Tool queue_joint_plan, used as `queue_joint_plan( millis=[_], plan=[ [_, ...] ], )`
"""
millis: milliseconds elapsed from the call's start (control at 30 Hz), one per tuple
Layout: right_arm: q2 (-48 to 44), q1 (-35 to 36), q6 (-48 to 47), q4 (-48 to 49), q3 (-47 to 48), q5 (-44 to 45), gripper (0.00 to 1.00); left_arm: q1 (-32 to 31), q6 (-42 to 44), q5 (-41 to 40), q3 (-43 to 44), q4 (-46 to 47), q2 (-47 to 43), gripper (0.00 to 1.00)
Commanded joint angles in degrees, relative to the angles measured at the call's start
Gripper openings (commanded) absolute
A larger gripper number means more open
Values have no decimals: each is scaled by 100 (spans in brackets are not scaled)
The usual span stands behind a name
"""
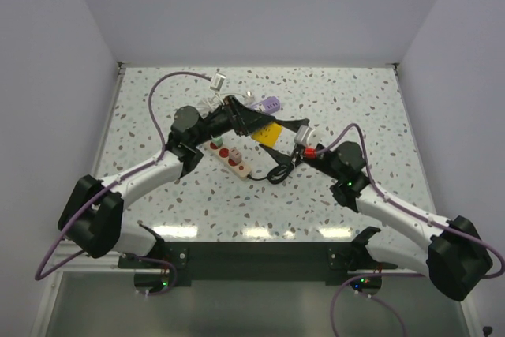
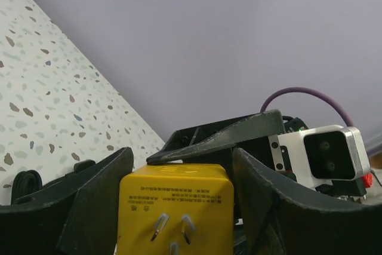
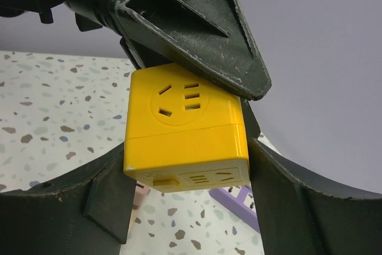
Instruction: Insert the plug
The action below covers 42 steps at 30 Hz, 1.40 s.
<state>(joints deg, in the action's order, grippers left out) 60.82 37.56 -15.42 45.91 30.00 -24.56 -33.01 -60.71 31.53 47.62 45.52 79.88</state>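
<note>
Yellow plug (image 2: 176,204): held off the table (image 1: 355,100), between both arms.
Left gripper (image 1: 256,125) jaws clamped on it. Right gripper (image 3: 186,165) jaws flank its sides, gripping it. Prongs show only in the left wrist view, socket faces best in the right. Power strip (image 1: 233,157) lies below, leftward.

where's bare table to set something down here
Bare table lies far right, between the purple adapter and the right wall, and at the near edge between the left arm and right arm. Crowded: the middle, around the power strip, black cable and gripped yellow cube.
</note>
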Motion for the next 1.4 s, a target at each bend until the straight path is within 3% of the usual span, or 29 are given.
queue_joint_plan(
  millis=[0,67,100,367,667,800,1000,1133,1367],
  plan=[
    [88,32,329,-19,418,188,5,-47,120,424,28,572,-86,75],
    [88,32,425,-388,620,311,2,-21,348,425,90,476,-139,95],
    [106,32,504,-529,691,346,1,-12,662,389,134,363,-191,100],
    [-140,32,873,-1646,1043,776,0,321,1693,135,301,-192,-648,100],
    [-193,-134,1497,-2648,1553,909,0,841,2439,502,-112,220,-1149,100],
    [0,-670,2261,-2693,1728,348,0,858,2880,881,-217,291,-1360,100],
    [561,-1382,3413,-2272,1966,-1163,0,876,3162,1127,-411,212,-1510,100],
    [1018,-1506,4195,-1439,2045,-1946,0,867,2881,1522,-464,642,-1352,100],
    [1354,-1673,5119,-671,2106,-2633,0,867,3328,1383,-420,168,-1264,100]
  ],
)
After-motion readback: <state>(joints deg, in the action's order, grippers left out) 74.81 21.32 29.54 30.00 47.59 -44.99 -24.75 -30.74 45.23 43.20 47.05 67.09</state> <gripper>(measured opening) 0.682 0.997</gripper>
